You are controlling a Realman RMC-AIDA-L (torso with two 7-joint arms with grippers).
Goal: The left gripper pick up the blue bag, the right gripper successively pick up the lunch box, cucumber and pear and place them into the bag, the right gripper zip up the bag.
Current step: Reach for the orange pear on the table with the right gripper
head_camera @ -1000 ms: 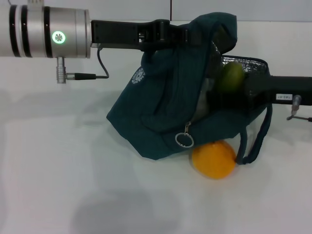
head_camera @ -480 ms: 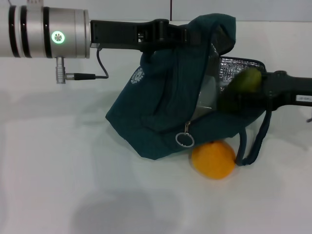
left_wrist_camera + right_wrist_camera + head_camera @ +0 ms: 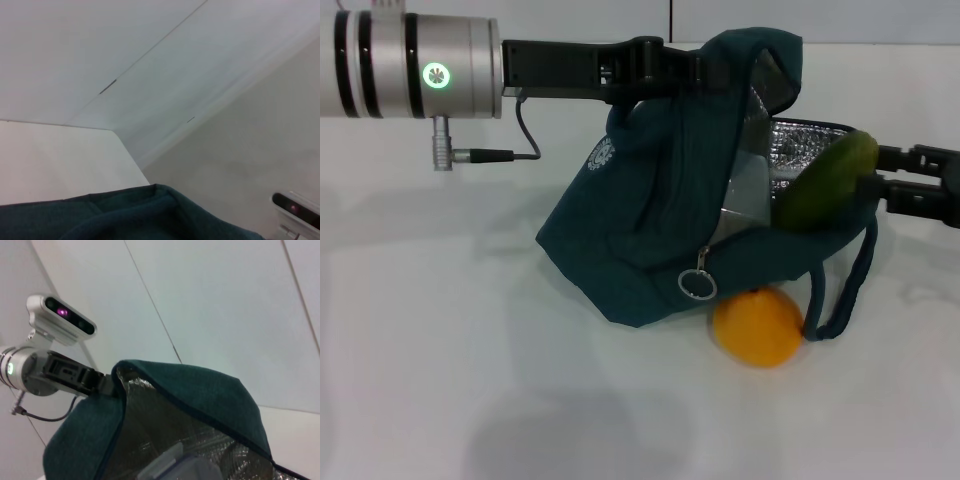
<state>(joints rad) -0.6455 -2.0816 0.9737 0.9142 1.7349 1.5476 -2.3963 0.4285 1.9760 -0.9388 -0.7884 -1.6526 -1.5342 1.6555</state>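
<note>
Toward the far edge of the white worktop (image 3: 470,380), the left gripper (image 3: 665,68) is clamped on the top of the blue bag (image 3: 650,220), holding it up with its foil-lined mouth facing the robot's right. The right gripper (image 3: 880,185), near the right edge, has its fingers closed on the cucumber (image 3: 825,182), which lies slanted across the rim of the opening, not yet inside. To finish the step well, the cucumber probably needs to go deeper, leading end first, before release, so it cannot roll off the rim. An orange fruit (image 3: 757,326) rests on the worktop touching the bag's underside. The right wrist and head views show the lunch box (image 3: 177,467) already inside against the lining; the left wrist view shows just a fold of bag fabric.
</note>
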